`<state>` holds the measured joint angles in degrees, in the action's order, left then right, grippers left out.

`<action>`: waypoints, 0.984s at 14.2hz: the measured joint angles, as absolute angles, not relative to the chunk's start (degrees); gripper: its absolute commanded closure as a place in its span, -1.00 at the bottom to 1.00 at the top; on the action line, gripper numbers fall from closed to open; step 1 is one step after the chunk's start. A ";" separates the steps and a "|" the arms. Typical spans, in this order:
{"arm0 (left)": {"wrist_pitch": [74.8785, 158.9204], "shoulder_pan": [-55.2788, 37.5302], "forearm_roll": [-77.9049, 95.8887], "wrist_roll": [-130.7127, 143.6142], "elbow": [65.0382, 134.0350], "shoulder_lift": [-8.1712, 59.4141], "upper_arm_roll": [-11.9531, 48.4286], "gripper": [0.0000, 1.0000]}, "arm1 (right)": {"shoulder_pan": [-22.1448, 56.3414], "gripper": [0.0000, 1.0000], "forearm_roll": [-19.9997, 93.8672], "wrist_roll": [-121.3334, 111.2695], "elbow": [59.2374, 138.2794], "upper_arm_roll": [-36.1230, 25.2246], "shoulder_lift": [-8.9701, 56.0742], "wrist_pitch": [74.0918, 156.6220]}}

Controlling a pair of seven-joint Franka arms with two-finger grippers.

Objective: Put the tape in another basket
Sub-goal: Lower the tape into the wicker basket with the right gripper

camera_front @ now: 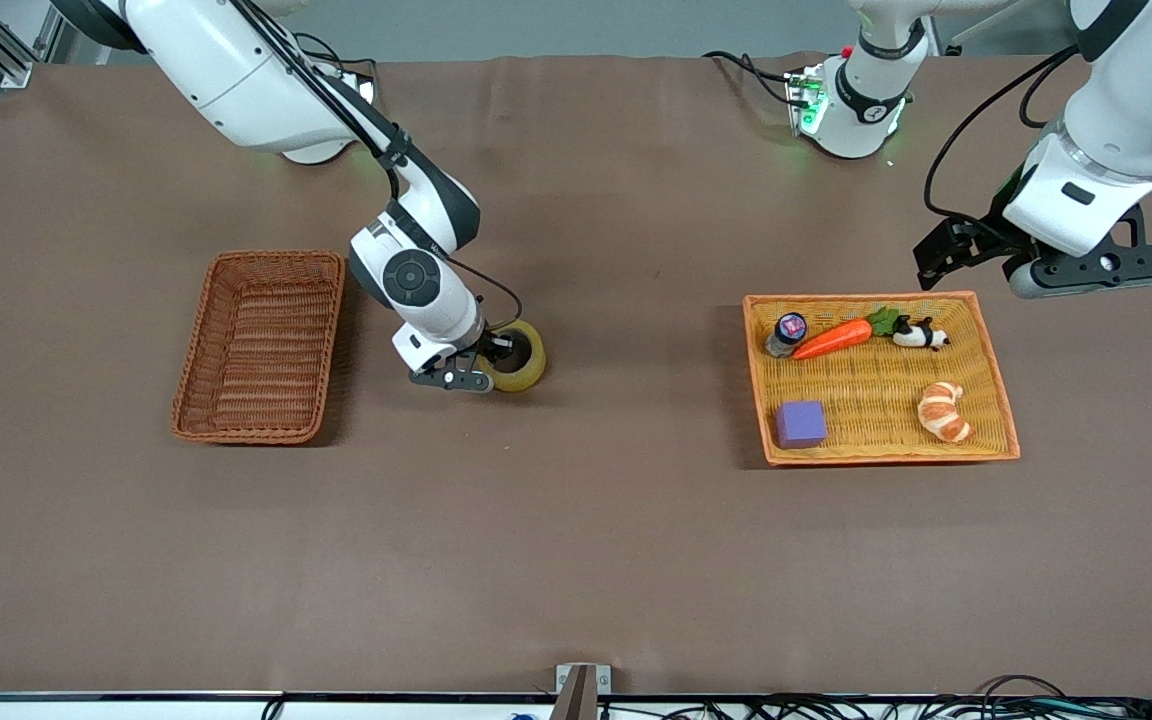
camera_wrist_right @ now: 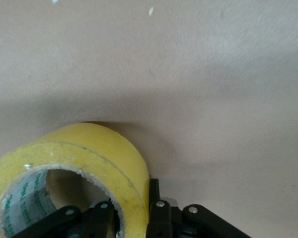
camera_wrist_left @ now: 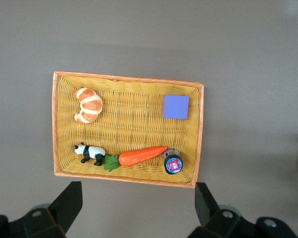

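The tape [camera_front: 524, 358], a yellowish roll with a grey core, is at the table surface between the two baskets, nearer the right arm's end. My right gripper [camera_front: 496, 362] is shut on the tape's wall, one finger inside the ring and one outside. In the right wrist view the tape [camera_wrist_right: 74, 163] fills the frame's lower part and my right gripper [camera_wrist_right: 134, 210] clamps it. I cannot tell whether the roll touches the cloth. The dark reddish-brown basket [camera_front: 276, 258] stands empty beside them. My left gripper [camera_front: 1101, 268] waits open and empty in the air over the table beside the orange tray; it also shows in the left wrist view [camera_wrist_left: 137, 208].
The orange-yellow tray [camera_front: 861, 297] at the left arm's end holds a carrot [camera_front: 833, 339], a panda figure [camera_front: 921, 335], a croissant [camera_front: 944, 411], a purple cube [camera_front: 800, 423] and a small bottle [camera_front: 788, 332]. The tray also shows in the left wrist view [camera_wrist_left: 129, 78]. A brown cloth covers the table.
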<state>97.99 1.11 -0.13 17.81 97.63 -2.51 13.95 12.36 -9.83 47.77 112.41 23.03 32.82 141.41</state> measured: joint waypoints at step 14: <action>96.86 -0.72 2.45 14.60 99.17 -2.44 8.43 -1.00 | 6.74 0.99 -7.55 16.30 110.93 10.83 5.83 110.88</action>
